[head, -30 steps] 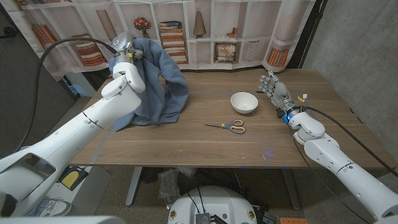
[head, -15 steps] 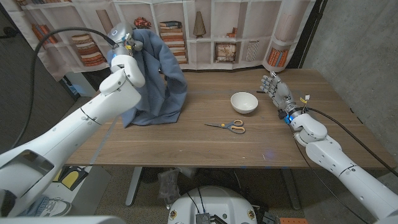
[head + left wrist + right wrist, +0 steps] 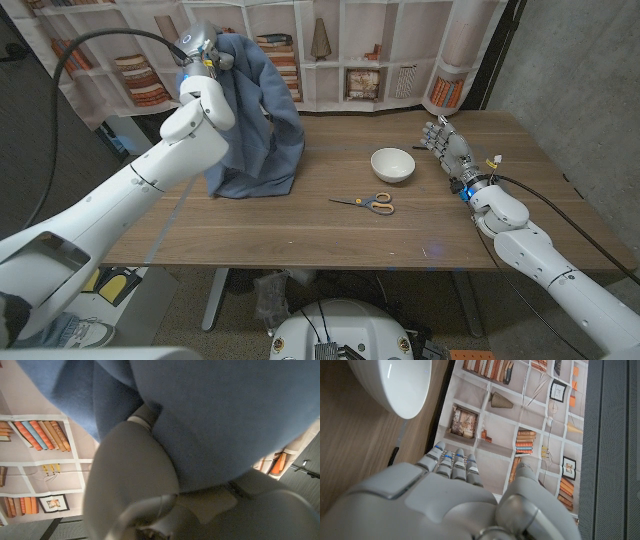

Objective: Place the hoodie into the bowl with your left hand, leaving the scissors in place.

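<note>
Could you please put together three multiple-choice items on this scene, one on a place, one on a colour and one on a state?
1. Where do the scissors lie?
A. inside the bowl
B. on the table, nearer the robot than the bowl
C. under the hoodie

2. What colour is the hoodie?
A. blue
B. red
C. yellow

3. What is the state of the bowl?
A. holding the hoodie
B. tipped on its side
C. upright and empty

Answers:
1. B: the head view shows them flat on the table, apart from the bowl and in front of it.
2. A: the cloth hanging from the left robot hand is blue.
3. C: its white inside shows bare, with the right robot hand beside it, holding nothing.
</note>
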